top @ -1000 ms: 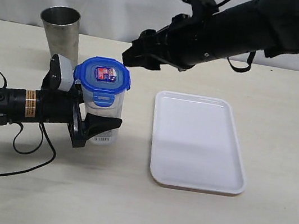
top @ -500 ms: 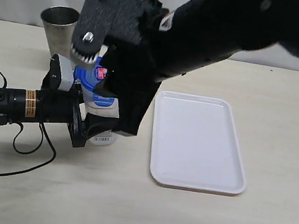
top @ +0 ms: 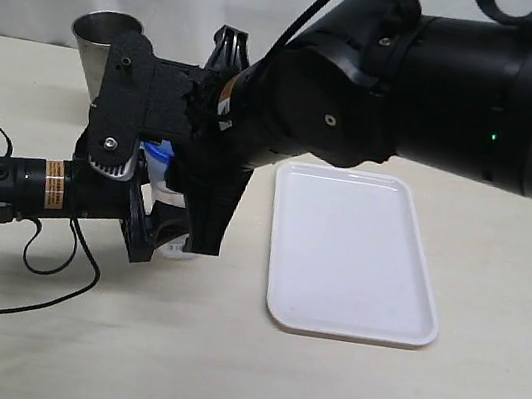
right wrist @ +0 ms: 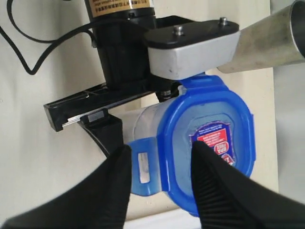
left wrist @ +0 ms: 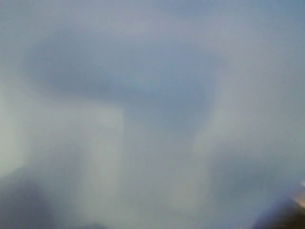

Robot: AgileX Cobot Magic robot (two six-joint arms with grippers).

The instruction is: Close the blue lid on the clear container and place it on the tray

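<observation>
The clear container (right wrist: 147,125) stands on the table with the blue lid (right wrist: 212,143) on its top, red-and-blue sticker facing up. My left gripper (top: 162,229) lies low on the table and is shut on the container's lower body. My right gripper (right wrist: 160,147) hovers over the lid, part shut, one finger above the lid's top and the other outside a snap tab (right wrist: 143,167) that sticks out sideways. In the exterior view my right arm (top: 364,94) hides most of the container; only a sliver of lid (top: 159,152) shows. The left wrist view is a grey blur.
The white tray (top: 358,255) lies flat to the right of the container. A tapered steel cup (top: 104,42) stands behind the left gripper. The left arm's black cable (top: 33,264) loops over the table at the front left.
My right arm has swung down from the back over the container and now covers it in the exterior view. The left gripper and container have not moved.
</observation>
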